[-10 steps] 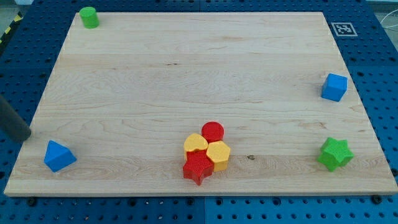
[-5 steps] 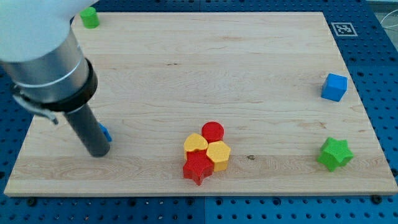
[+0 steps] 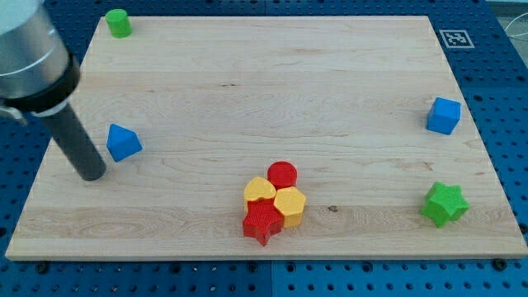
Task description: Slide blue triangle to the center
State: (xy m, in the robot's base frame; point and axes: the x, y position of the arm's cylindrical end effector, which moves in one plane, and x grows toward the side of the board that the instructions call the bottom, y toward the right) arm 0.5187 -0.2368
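Red star (image 3: 262,221): nearest, in a touching cluster with two yellow blocks (image 3: 275,198) and a red cylinder (image 3: 282,174).
Tool: a plain rod with nothing to open or grasp; my tip (image 3: 91,175) rests just left of the blue triangle (image 3: 123,142), seemingly placed to push it right.
Blue triangle: far left of the cluster, not yet central on the surface (image 3: 264,82).
Hidden: the arm's upper part, cut off by the view's edge.

Our desk (image 3: 247,91) is a pale wooden board carrying a blue triangle (image 3: 123,142) near the view's left, a green cylinder (image 3: 118,23) top left, a blue cube (image 3: 444,115) and green star (image 3: 445,204) at right. Bottom centre, touching one another, sit a red cylinder (image 3: 283,174), yellow heart (image 3: 259,190), yellow hexagon (image 3: 290,204) and red star (image 3: 263,221).
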